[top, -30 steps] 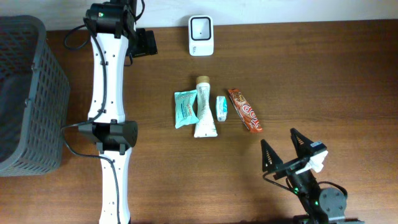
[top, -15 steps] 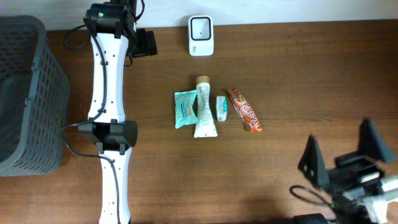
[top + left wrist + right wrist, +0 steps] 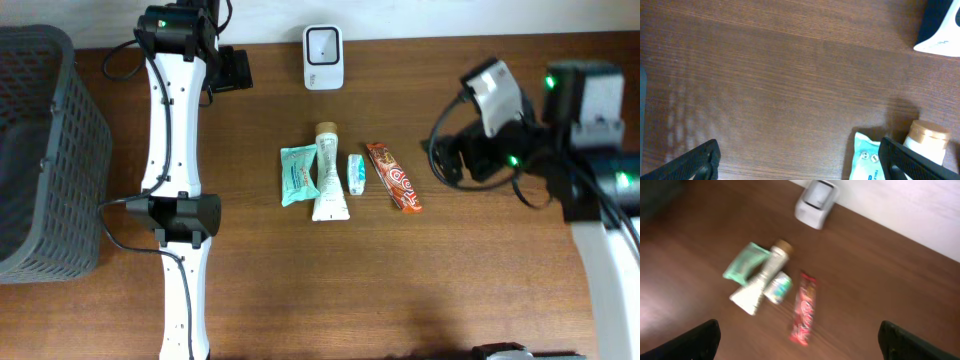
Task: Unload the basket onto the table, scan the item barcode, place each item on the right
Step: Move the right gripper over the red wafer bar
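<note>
Right gripper (image 3: 800, 347), spread empty like the left gripper (image 3: 800, 167), should straddle the bar (image 3: 393, 176) crosswise, front-right of the scanner (image 3: 323, 57).

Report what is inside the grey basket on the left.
Inside the basket, only dark mesh walls and a shadowed floor show, and no item is visible. Its left part is cut off by the picture's edge, so that stays unseen.

Dark brown wooden worktop (image 3: 480, 280). Near the far edge, a white barcode scanner (image 3: 323, 57). At the centre, four items lying side by side: teal packet (image 3: 298, 175), cream tube (image 3: 328, 187) with tan cap up against it, small box (image 3: 355, 173) just beside, then red snack bar (image 3: 393, 177), tilted. At the left edge, a grey mesh basket (image 3: 85, 130).
</note>
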Controlling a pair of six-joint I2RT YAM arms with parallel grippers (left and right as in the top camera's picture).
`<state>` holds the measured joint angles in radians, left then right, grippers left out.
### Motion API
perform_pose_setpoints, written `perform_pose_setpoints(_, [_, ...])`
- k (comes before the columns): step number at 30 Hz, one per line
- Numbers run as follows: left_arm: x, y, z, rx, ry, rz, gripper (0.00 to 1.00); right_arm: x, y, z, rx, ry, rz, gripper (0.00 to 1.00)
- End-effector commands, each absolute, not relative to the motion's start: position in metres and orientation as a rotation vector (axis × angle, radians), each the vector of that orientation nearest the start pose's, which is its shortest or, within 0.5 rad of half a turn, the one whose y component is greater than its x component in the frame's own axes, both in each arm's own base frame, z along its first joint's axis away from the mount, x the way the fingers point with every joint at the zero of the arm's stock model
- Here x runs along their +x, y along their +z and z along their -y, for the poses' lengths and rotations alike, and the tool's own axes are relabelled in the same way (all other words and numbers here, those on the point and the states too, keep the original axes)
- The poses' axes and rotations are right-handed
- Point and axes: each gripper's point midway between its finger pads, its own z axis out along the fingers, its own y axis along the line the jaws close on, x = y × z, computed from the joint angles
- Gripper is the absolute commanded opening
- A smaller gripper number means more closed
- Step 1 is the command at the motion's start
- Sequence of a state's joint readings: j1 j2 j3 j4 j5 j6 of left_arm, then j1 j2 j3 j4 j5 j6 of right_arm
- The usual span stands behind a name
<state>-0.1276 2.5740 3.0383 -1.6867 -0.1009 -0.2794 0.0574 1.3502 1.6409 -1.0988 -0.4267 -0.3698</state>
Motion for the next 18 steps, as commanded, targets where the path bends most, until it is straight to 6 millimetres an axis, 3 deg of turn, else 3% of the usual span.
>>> perform_pose_setpoints(1, [0.517,0.183,0.047,-0.23,0.035,-2.783,0.99,0.347,0.318,-0.11,-0.736,0.527,-2.224,0.99])
perform_pose_setpoints(5, [0.517,0.183,0.047,-0.23,0.036,-2.783,0.99,0.371,0.269,-0.096,-0.696,0.456,-2.392,0.99])
perform_pose_setpoints(9, [0.517,0.183,0.047,-0.23,0.036,-2.783,0.99,0.388,0.206,-0.094,-0.681,0.504,-2.573,0.99])
perform_pose_setpoints(13, [0.517,0.183,0.047,-0.23,0.036,-2.783,0.99,0.385,0.153,-0.092,-0.667,0.569,-2.753,0.99])
perform_pose_setpoints(18, [0.517,0.183,0.047,-0.23,0.035,-2.783,0.99,0.382,0.109,-0.086,-0.652,0.533,-2.907,0.99])
